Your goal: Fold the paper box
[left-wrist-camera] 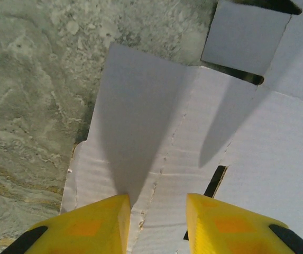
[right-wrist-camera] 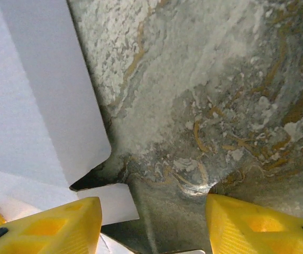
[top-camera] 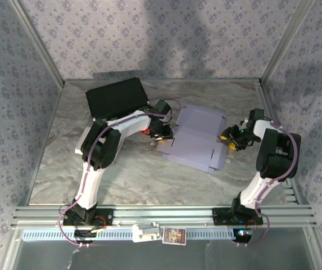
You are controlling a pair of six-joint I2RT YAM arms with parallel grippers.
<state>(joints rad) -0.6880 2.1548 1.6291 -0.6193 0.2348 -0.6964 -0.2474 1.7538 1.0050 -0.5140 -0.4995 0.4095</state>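
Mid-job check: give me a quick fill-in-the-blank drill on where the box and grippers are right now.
The paper box lies ___ on the table, not yet folded. The left gripper sits at the box's ___ edge. The right gripper has its jaws ___, bare table between them. Missing: flat; left; open.

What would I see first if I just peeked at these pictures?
The flat pale paper box lies unfolded in the middle of the marbled table. The left gripper is at its left edge and the right gripper at its right edge, both open. A black object sits back left.
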